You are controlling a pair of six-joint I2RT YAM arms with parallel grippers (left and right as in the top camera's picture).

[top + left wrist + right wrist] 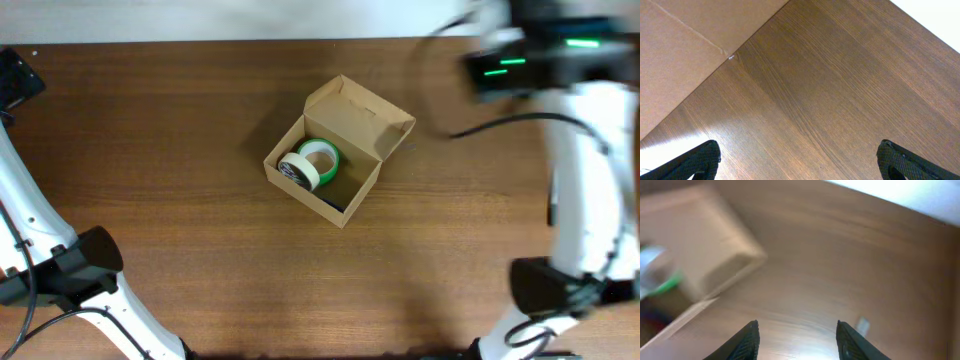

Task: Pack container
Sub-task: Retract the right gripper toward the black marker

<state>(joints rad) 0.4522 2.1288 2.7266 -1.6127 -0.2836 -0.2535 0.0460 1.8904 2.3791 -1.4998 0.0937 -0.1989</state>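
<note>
Across the wooden table (180,150), well apart from either gripper, the container (338,150) sits near the middle with its flap lid standing open on the far side, probably left up so that things can go in from above. It lies between the two arms, ahead and to the right of the left arm and to the left of the right arm, a spot either could reach. The right wrist view is blurred by motion, but it shows the box to the left of the right gripper (797,337), with a hint of green inside.

Inside the box, two tape rolls lean together: a green-edged roll (320,157) and, touching it on the near-left side, a white roll (297,169) with a dark core. A dark flat item (332,206) seems to lie on the box floor beside them; I cannot tell what it is.

The right gripper's fingers are spread with nothing between them. The left gripper (797,160) is spread wide as well, empty, over bare wood, with a flat tan cardboard surface (680,45) just ahead and to its left. Judging by this, the packing looks mostly done and the lid is not yet closed.
</note>
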